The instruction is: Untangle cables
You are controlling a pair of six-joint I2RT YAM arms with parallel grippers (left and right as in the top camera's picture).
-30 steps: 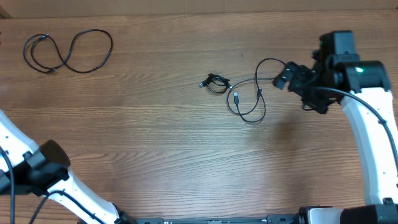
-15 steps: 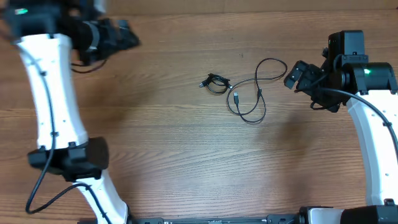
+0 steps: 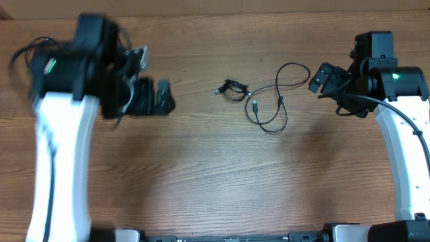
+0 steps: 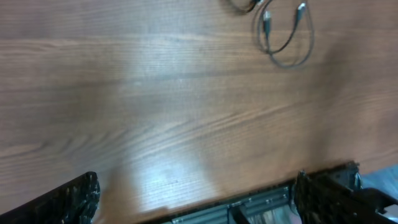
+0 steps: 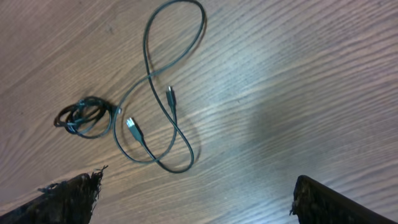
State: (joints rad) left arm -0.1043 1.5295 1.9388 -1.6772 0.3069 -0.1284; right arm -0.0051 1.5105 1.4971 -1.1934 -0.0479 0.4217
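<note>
The cables lie mid-table: a small knotted bundle [image 3: 232, 90] and, touching its right side, a loose curvy strand [image 3: 271, 102] with plug ends. In the right wrist view the bundle [image 5: 84, 117] and strand [image 5: 159, 93] lie ahead of my right gripper [image 5: 202, 199], which is open and empty. From overhead the right gripper [image 3: 321, 79] hovers just right of the strand's top loop. My left gripper [image 3: 158, 97] is blurred, well left of the bundle. It [image 4: 196, 202] is open and empty, with part of the strand [image 4: 287, 38] far ahead.
Another thin black cable [image 3: 28, 51] peeks out behind the left arm at the far left. The left wrist view shows the table's front edge with a metal rail [image 4: 261, 200]. The wooden table [image 3: 215, 175] is bare in front.
The left arm swung from the lower left corner up to the far left, then rightward toward the middle, and its gripper opened. The right gripper drew back slightly to the right. The cables stayed put.
</note>
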